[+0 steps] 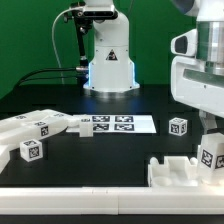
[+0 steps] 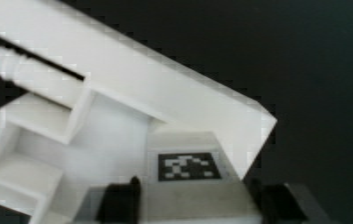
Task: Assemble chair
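Observation:
My gripper (image 1: 210, 148) is at the exterior view's right, low over the table. It is shut on a white tagged chair piece (image 1: 211, 157). In the wrist view the tagged face of that piece (image 2: 191, 163) fills the gap between my two dark fingers (image 2: 128, 198). A larger white chair part with raised edges (image 1: 183, 172) lies just below and beside the held piece. In the wrist view this larger part (image 2: 102, 90) runs diagonally and has a round peg (image 2: 22, 68) at one end. Whether the held piece touches it is unclear.
Several loose white tagged chair pieces (image 1: 30, 130) lie at the exterior view's left. A small tagged block (image 1: 178, 126) stands right of the marker board (image 1: 110, 123). The robot base (image 1: 108, 55) stands at the back. The table's white front edge (image 1: 80, 200) runs along the bottom.

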